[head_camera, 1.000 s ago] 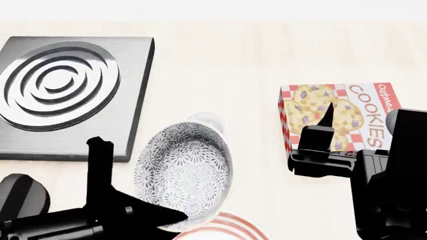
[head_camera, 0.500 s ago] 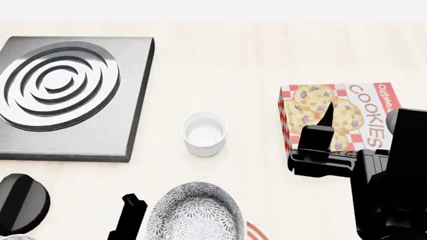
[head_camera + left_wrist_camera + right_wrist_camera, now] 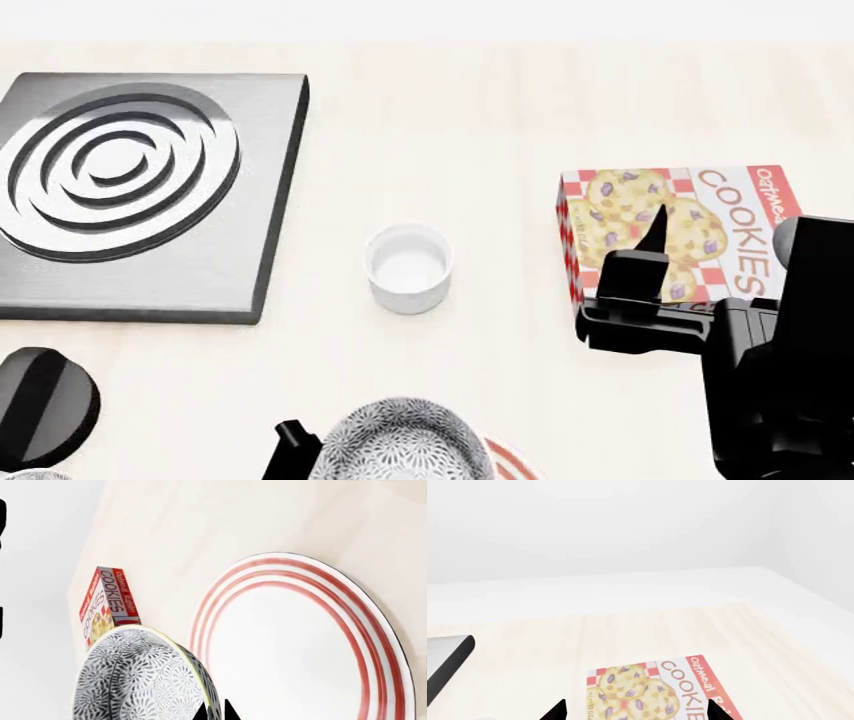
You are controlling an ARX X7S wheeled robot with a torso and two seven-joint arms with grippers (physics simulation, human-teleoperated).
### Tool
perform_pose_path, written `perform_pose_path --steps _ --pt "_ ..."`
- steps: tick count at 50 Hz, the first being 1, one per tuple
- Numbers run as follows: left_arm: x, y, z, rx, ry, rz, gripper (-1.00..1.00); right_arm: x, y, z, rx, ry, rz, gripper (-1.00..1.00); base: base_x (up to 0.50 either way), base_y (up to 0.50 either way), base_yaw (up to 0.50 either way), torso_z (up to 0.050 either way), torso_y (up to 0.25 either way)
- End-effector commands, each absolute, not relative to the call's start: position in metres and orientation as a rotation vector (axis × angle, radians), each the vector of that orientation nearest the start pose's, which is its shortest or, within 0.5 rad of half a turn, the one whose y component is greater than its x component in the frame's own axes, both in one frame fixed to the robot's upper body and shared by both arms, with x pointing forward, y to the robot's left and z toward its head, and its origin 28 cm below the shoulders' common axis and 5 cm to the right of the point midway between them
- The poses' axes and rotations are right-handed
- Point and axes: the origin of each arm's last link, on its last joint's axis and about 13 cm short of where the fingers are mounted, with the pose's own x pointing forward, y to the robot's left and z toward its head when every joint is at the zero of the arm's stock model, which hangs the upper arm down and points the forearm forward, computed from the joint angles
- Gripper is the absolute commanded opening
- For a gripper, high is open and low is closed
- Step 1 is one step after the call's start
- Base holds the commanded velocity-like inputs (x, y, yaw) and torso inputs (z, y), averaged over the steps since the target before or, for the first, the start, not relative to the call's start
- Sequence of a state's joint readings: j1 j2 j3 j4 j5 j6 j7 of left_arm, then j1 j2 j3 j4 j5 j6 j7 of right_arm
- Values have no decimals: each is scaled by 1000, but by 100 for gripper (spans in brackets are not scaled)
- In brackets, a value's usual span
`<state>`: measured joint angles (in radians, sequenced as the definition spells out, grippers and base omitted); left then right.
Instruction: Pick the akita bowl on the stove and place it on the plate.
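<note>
The akita bowl (image 3: 140, 680), white with a dense black-grey floral pattern, is off the stove (image 3: 134, 190) and sits at the bottom edge of the head view (image 3: 400, 440). My left gripper (image 3: 215, 712) is shut on its rim, one fingertip on each side of the wall. The white plate (image 3: 293, 645) with thin red rings lies right beside the bowl in the left wrist view. Only a sliver of the plate's rim (image 3: 510, 462) shows in the head view. My right gripper (image 3: 635, 712) stands open above the cookie box, holding nothing.
A small plain white cup (image 3: 408, 266) stands on the table between the stove and the cookie box (image 3: 681, 235). The stove's round black knob (image 3: 40, 405) is at the near left. The right arm's black body (image 3: 787, 370) fills the lower right.
My left gripper has carried the bowl from beside the stove toward the near edge and the plate, uncovering the white cup. The right arm has not moved.
</note>
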<state>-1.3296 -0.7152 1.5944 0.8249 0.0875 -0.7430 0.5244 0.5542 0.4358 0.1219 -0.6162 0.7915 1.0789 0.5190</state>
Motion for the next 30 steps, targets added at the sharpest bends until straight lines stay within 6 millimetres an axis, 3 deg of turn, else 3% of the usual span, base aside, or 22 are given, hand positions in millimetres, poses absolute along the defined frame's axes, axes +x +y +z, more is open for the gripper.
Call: perform_pose_path --steps 1,30 --pt "225 163 227 1562 -284 -1255 -100 242 -153 212 54 -58 -128 100 0 0 0 0 10" --pt "230 159 205 1522 -271 -1250 -100 241 -153 213 53 -59 -128 100 0 0 0 0 0"
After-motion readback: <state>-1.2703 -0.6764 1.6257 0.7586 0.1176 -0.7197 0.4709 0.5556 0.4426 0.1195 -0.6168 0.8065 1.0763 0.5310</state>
